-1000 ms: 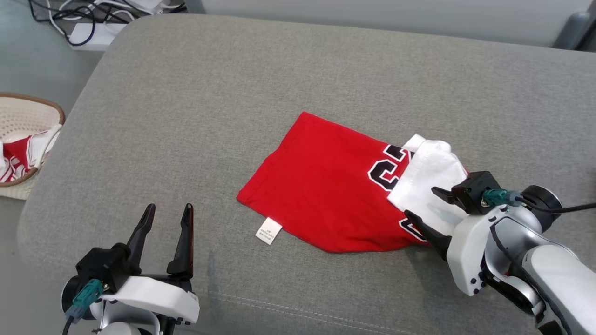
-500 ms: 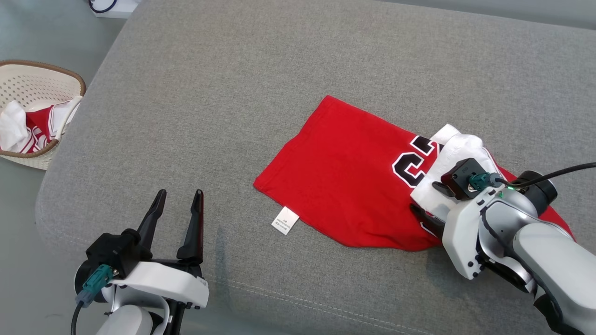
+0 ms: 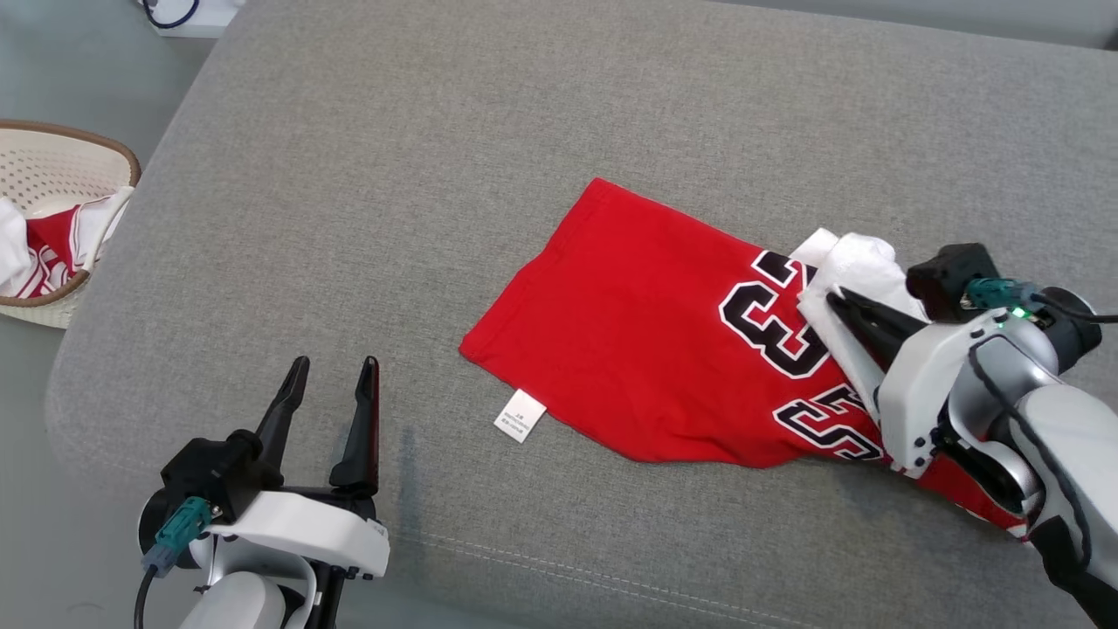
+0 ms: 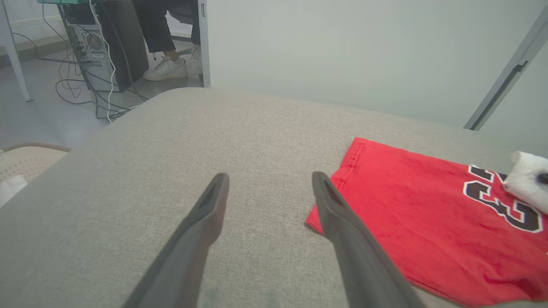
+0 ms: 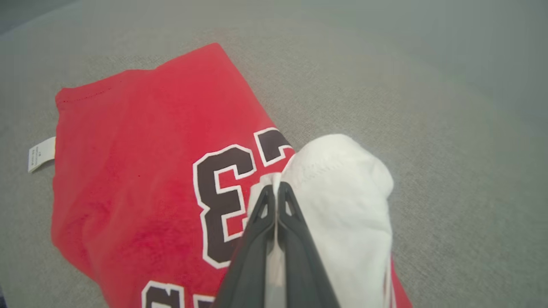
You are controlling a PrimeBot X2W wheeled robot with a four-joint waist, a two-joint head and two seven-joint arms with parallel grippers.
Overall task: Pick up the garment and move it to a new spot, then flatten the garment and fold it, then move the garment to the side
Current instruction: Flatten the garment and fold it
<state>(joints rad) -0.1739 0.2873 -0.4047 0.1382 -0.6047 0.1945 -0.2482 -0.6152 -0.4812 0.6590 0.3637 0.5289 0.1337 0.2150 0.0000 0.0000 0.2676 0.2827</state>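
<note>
One second ago the jaws of the right gripper (image 3: 831,299) stood wide; now they pinch the white sleeve (image 5: 342,184) of the red cotton jersey (image 3: 646,341) (lying on the grey fabric cushion (image 3: 419,175)). Lifting looks next. The left gripper (image 3: 334,365) gapes, empty.

Left pincer (image 3: 336,365), lower left: dark tapered fingers (image 3: 359,419), white housing (image 3: 297,533), teal connector (image 3: 179,528). Right pincer (image 3: 837,301), right edge: same build, green light (image 3: 1016,312), black cable (image 3: 1096,319).
</note>
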